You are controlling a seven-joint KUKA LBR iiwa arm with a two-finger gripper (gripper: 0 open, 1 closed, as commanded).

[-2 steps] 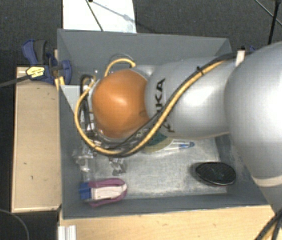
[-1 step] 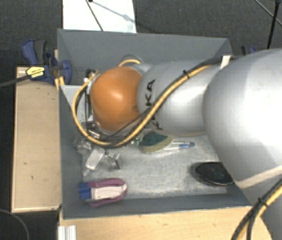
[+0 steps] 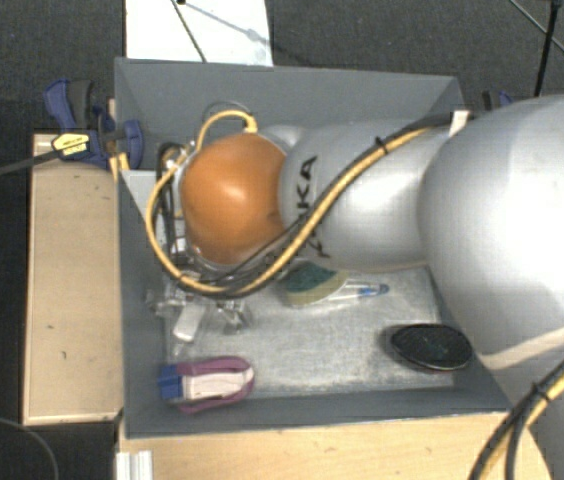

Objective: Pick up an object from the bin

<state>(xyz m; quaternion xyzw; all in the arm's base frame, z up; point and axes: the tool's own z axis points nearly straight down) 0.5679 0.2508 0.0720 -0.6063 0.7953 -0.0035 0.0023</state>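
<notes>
Fingers point(image 3: 188, 322), tops lost under the orange cover point(image 3: 227, 198), tips apart and empty near the blue-purple packet point(image 3: 207, 381).

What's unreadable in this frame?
- Greenish round thing, mid-bin: mostly under the arm; kind unclear.
- Clear pen-like thing beside it: left end hidden behind the round thing.
- Back and right floor of the bin: covered by the arm and its orange cover.
</notes>
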